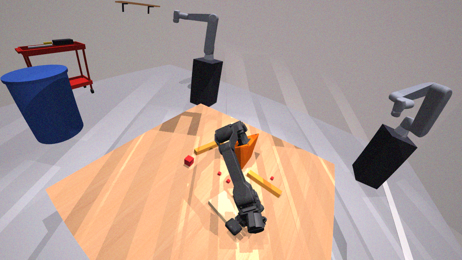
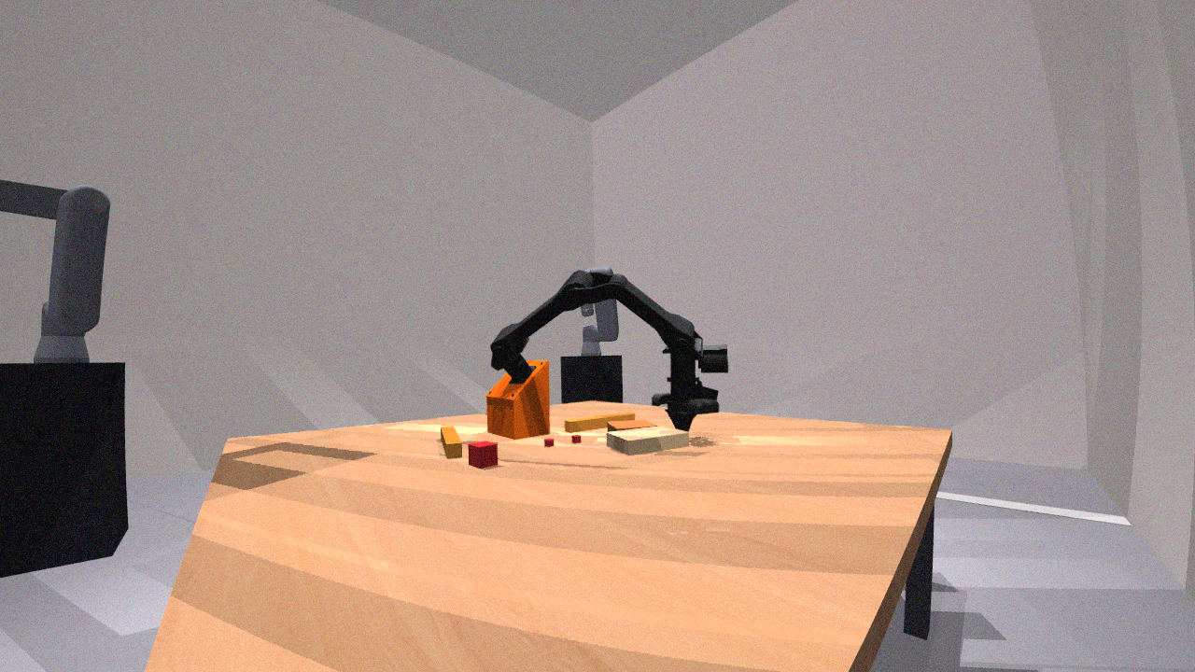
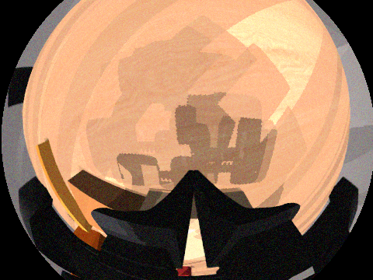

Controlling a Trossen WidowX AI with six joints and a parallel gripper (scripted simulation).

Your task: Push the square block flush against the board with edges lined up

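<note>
The pale board (image 1: pixel 222 202) (image 2: pixel 655 441) (image 3: pixel 155 200) lies flat on the table, partly hidden by the arm in the top view and by the fingers in the wrist view. The orange-brown square block (image 2: pixel 632 425) (image 3: pixel 110 192) lies flat beside it, hidden behind the arm in the top view. In the wrist view the block's corner is close to the board; whether a whole side touches, or edges are even, I cannot tell. My gripper (image 2: pixel 683 427) (image 3: pixel 193 174) is shut and empty. It points down, low at the board's end away from the base; contact is unclear.
The orange arm base (image 1: pixel 246 155) (image 2: pixel 519 414) stands behind the parts. One yellow bar (image 1: pixel 264 183) (image 2: pixel 599 422) (image 3: pixel 58 184) lies near the block, another yellow bar (image 1: pixel 205 148) (image 2: pixel 451 441) farther off. A red cube (image 1: pixel 188 160) (image 2: pixel 483 454) and several tiny red cubes lie around.
</note>
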